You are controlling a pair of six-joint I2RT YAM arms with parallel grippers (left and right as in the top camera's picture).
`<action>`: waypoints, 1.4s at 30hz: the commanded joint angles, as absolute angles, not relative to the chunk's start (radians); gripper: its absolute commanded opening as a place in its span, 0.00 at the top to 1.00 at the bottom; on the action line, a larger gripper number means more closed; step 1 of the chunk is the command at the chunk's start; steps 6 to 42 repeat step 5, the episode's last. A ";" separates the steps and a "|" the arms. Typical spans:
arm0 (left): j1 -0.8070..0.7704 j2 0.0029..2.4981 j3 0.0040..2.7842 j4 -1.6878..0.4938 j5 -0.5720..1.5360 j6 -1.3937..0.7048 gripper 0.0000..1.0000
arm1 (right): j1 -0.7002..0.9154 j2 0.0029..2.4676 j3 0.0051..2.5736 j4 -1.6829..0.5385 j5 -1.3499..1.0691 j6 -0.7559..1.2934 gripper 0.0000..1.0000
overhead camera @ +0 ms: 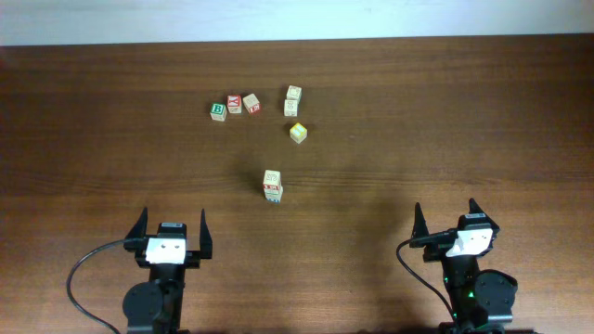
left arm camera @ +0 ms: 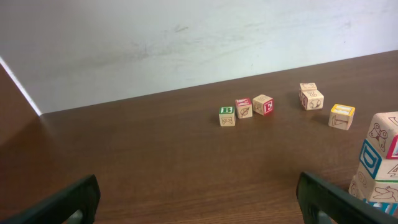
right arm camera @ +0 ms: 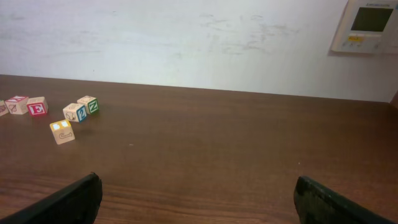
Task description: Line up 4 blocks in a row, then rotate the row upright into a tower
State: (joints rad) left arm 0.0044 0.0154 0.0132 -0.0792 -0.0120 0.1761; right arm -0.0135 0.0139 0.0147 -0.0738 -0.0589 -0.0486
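Note:
Two red-faced cubes (overhead camera: 235, 103) (overhead camera: 251, 103) sit side by side at the far middle of the table; in the left wrist view they are the red cubes (left arm camera: 244, 107) (left arm camera: 264, 104). To their right stand a blue-faced cube (overhead camera: 290, 108) (right arm camera: 75, 112) and, just behind it, a green-lettered cube (overhead camera: 293, 93) (right arm camera: 91, 104). My left gripper (overhead camera: 173, 223) (left arm camera: 198, 199) and right gripper (overhead camera: 446, 215) (right arm camera: 198, 196) hover at the near edge, both open and holding nothing, well short of all the cubes.
A green "B" cube (overhead camera: 218, 110) (left arm camera: 227, 115) lies left of the red pair. A yellow-faced cube (overhead camera: 297, 133) (right arm camera: 62, 131) sits nearer. Four stacked pale cubes (overhead camera: 272, 185) (left arm camera: 378, 158) stand mid-table, closest to the left gripper. A white wall backs the table.

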 commanded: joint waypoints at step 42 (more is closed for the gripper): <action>0.010 0.005 0.009 -0.083 -0.012 0.189 0.01 | -0.019 0.008 0.006 -0.072 -0.068 -0.045 0.02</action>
